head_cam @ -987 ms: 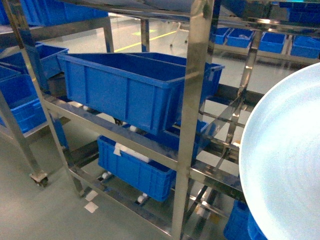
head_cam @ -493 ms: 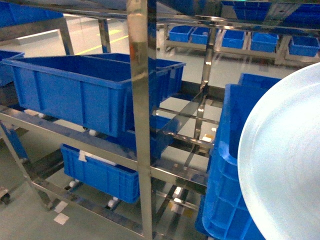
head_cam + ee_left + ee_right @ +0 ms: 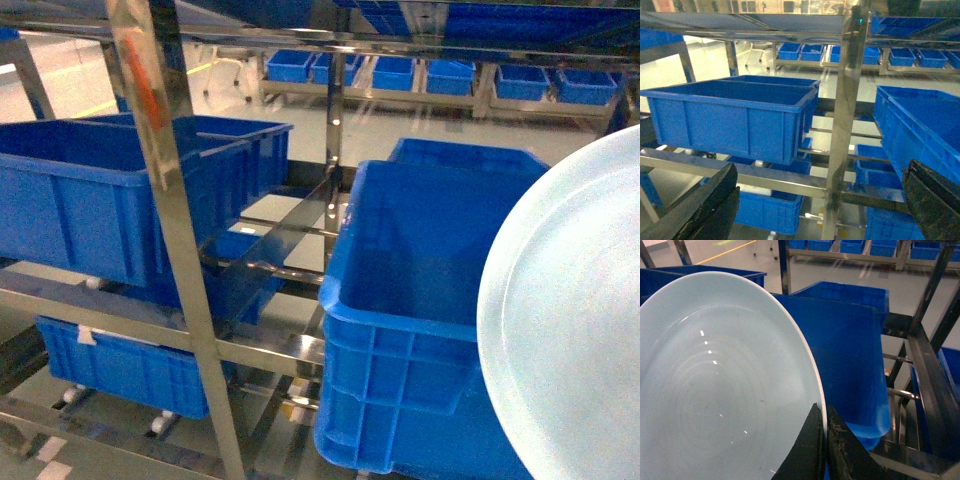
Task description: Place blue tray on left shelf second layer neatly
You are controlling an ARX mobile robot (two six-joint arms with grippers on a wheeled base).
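The blue tray (image 3: 570, 330) is a pale round dish held up on edge at the right of the head view, and it fills the left of the right wrist view (image 3: 725, 385). My right gripper (image 3: 824, 412) is shut on its rim, one finger on each face. My left gripper (image 3: 820, 170) is open with nothing between its wide-apart fingers (image 3: 715, 200), facing the steel rack. The left shelf second layer (image 3: 120, 310) is the steel rail tier right of the near upright; a deep blue crate (image 3: 90, 200) sits on it, also seen from the left wrist (image 3: 730, 115).
A shiny square upright (image 3: 165, 180) stands close in front. Right of it a large blue crate (image 3: 420, 300) sits just beside the tray. Another crate (image 3: 120, 365) is on the tier below. More crates (image 3: 430, 72) line a far rack.
The view has swung right along the rack: the upright and left crate slid leftward in frame and the right-hand crate came into view. The tray stays held at the right edge.
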